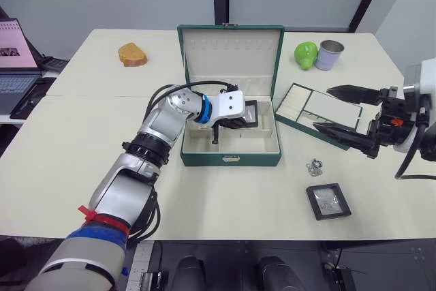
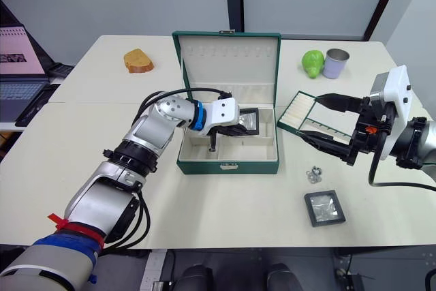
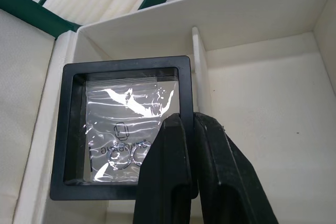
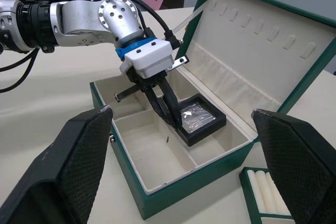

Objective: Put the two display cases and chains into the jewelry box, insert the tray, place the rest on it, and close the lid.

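Nearest me, at about five o'clock on the cream table (image 1: 61, 161), a small flat black-framed display case with a clear window (image 1: 328, 201) lies alone. Just beyond it sits a cluster of silvery ring-like loops (image 1: 314, 167). Farther, at three o'clock, the right gripper (image 1: 340, 112) hovers with fingers spread wide, grasping nothing, over the shallow green-rimmed tray with cream lining (image 1: 298, 101). At centre, the left gripper (image 3: 181, 129) reaches into the large dark green jewelry box (image 1: 230, 159), fingers clenched on the frame of a second black-framed case (image 3: 121, 135) in its right-hand compartment. Behind, the lid (image 1: 230, 54) stands upright.

two display cases (image 1: 328, 201) (image 1: 249, 114) — one table (image 1: 327, 110), one jewelry box (image 1: 230, 159)
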You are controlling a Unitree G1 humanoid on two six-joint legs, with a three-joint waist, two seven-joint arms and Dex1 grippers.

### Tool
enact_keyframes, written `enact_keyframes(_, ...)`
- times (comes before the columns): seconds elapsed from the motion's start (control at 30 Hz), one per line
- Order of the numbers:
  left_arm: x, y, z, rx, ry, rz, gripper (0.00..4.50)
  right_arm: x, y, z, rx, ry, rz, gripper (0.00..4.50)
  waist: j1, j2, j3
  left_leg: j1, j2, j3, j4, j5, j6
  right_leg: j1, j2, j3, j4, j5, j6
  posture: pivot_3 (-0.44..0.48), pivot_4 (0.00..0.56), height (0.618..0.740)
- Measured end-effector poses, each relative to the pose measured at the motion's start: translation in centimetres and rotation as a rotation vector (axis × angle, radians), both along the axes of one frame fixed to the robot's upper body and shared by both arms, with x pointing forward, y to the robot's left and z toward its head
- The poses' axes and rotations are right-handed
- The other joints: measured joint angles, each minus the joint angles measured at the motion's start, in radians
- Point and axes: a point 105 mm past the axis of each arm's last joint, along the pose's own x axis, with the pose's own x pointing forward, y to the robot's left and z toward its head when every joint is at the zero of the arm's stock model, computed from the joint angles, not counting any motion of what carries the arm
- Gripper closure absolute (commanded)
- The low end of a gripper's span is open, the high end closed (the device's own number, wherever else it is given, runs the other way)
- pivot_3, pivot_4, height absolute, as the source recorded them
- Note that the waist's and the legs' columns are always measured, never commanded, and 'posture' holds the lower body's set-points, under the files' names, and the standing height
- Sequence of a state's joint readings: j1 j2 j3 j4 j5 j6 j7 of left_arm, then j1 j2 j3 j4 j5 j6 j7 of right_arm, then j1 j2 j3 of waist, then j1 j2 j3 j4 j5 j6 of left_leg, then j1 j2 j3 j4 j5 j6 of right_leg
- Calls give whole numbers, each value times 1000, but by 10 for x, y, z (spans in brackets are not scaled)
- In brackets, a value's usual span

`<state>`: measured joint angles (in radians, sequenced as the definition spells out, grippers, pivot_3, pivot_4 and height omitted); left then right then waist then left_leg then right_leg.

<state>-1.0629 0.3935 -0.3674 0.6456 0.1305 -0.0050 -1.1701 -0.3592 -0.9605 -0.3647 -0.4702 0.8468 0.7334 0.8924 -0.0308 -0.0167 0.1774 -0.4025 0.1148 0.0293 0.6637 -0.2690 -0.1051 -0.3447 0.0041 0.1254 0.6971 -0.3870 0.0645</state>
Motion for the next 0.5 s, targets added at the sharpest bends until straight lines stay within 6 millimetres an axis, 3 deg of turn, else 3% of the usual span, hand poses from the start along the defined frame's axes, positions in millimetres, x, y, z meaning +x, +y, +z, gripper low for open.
enact_keyframes(0.07, 0, 0, -1, -1, 8, 4, 4488, 0, 0, -1, 0, 5, -1, 0, 0, 0, 0, 0, 0, 0, 0, 0, 0, 0, 0, 0, 0, 0, 0, 0, 150, 740)
enact_keyframes(0.5, -2, -3, 4, -55, 45, 7, 678, -1, -1, -1, -6, 7, 1, 0, 0, 0, 0, 0, 0, 0, 0, 0, 0, 0, 0, 0, 0, 0, 0, 0, 150, 740)
